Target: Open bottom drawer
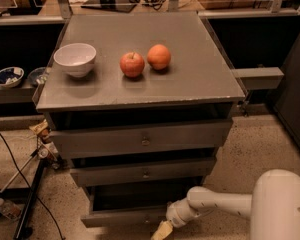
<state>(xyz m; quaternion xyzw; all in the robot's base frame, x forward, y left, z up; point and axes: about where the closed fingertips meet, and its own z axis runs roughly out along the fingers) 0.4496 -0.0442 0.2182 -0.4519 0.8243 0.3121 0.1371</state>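
The bottom drawer (121,217) is the lowest grey front on the cabinet. It stands pulled out a little, with a dark gap above its front panel. Its knob is just left of my gripper. My gripper (161,231) sits at the drawer front's right-centre, at the bottom edge of the view, with a yellowish tip showing. My white arm (217,204) reaches in from the lower right. The middle drawer (142,173) and the top drawer (140,140) sit above, each with a small central knob.
On the cabinet top (190,79) stand a white bowl (75,59), a red apple (132,64) and an orange (159,57). A stand leg and cables (27,204) lie on the floor at the left. A dark shelf with dishes (7,77) is at the left.
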